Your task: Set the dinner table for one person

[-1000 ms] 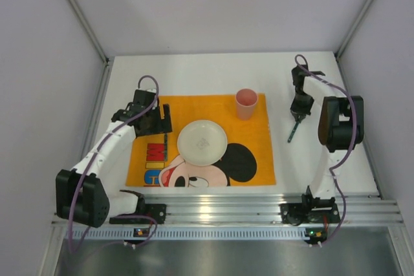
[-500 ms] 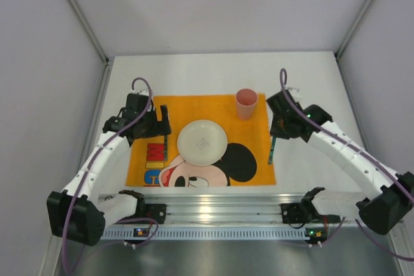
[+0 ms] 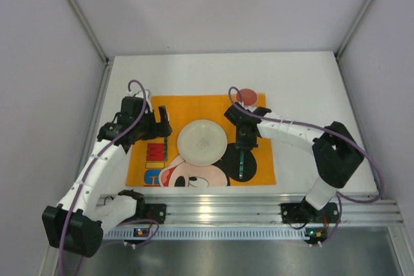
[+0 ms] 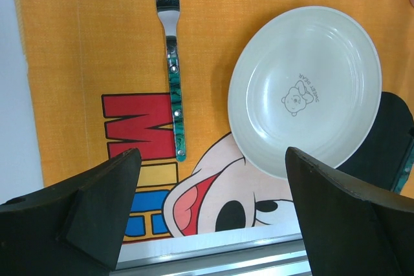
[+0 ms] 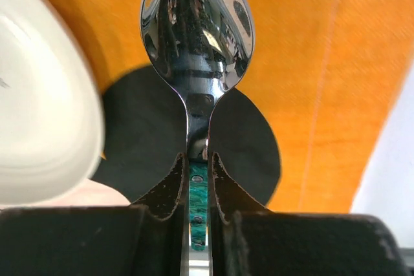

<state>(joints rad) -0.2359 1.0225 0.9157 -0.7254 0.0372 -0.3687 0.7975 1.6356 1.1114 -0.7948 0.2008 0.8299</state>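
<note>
My right fingers (image 5: 171,185) pinch the spoon (image 5: 196,37) by its handle, its length running near-to-far just right of the plate (image 3: 202,141), above the placemat (image 3: 194,103) on the table (image 3: 194,72); left fingers (image 4: 97,198) gape wide, empty

— What lies on the table (image 3: 310,75)?

— A placemat (image 3: 200,105), toward the near edge, between the two arms.

— And on the placemat?

— The plate (image 3: 202,141) lies about at its middle. The fork (image 4: 173,88) lies left of the plate, apart from it, tines toward the far side. The cup (image 3: 248,96) stands at the far right corner, partly behind the right arm.

— The spoon (image 5: 194,37)?

— Just right of the plate, over the placemat, pinched in the right hand (image 5: 198,159). I cannot tell whether it touches the placemat.

— The left hand (image 4: 211,159)?

— Above the placemat's left part, spread wide, apart from the fork.
</note>
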